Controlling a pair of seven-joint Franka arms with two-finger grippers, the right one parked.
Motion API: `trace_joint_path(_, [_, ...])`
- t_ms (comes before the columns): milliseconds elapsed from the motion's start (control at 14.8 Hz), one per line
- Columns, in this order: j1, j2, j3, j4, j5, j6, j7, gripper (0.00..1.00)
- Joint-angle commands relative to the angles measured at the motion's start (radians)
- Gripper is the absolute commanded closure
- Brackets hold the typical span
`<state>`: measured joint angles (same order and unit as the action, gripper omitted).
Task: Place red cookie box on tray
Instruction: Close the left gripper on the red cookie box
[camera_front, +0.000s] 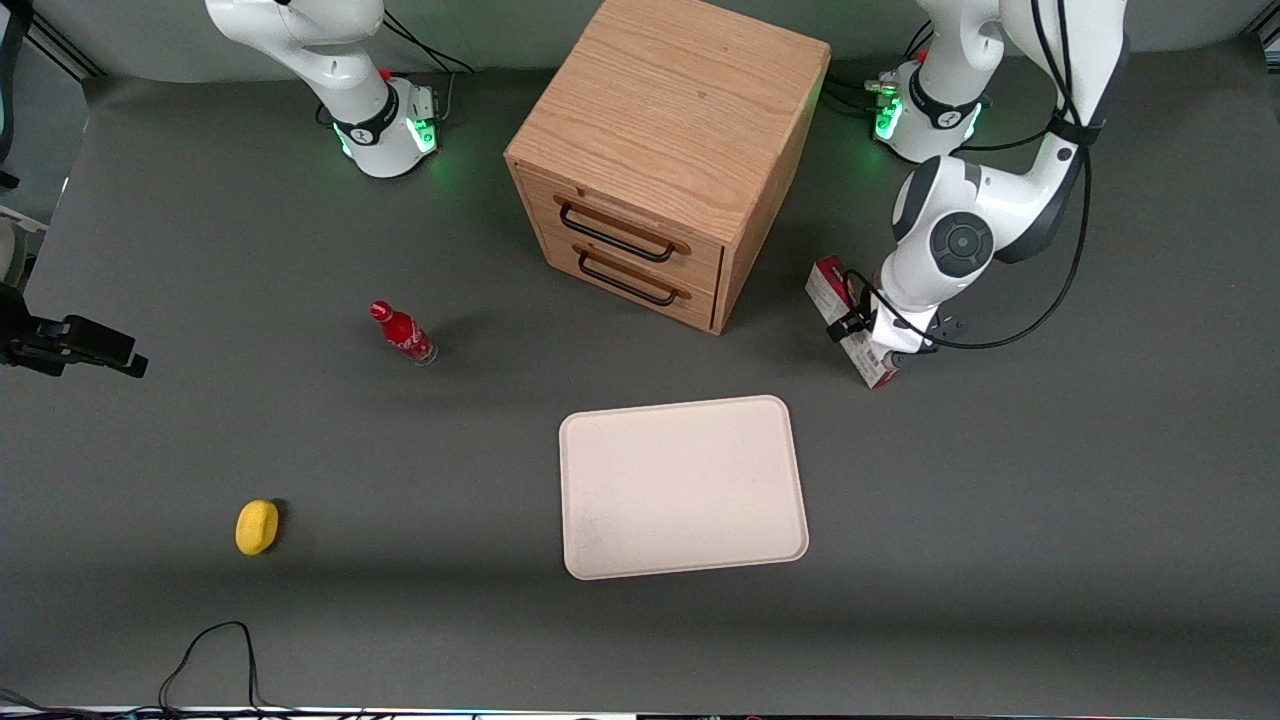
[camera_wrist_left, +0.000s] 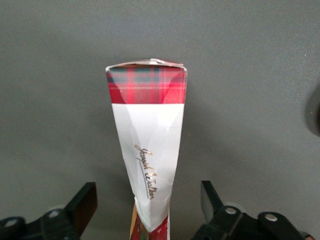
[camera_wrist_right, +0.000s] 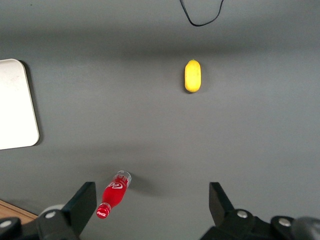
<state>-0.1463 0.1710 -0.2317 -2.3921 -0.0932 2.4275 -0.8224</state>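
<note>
The box (camera_front: 838, 312) lies on the table (camera_front: 300, 450) beside the cabinet (camera_front: 668, 150), toward the working arm's end and a little farther from the front camera than the tray (camera_front: 683, 487), apart from it. It is thin cardboard — probably light and stiff along its length, but its white face already looks creased and pinched in the wrist view, so the walls would likely cave under a hard squeeze. A grip across the narrow width, near mid-length so it doesn't tip, seems the safest hold, with only modest force. The gripper (camera_wrist_left: 150, 207) sits low over the box, jaws spread wide: one finger (camera_wrist_left: 82, 206) stands on each side with the box (camera_wrist_left: 148, 150) running between them, roughly centred — clear gaps on both sides, nothing touching yet.
</note>
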Motion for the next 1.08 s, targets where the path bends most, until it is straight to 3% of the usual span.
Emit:
trace_joint_path(0, [-0.016,-0.018,0.005,-0.007,-0.002,-0.005,-0.017,1.00])
trace_joint_path(675, [-0.022,-0.042,0.005,-0.002,0.003,-0.019,-0.017,1.00])
trace_joint_path(1012, [-0.012,-0.166,0.008,0.143,0.007,-0.331,-0.001,1.00])
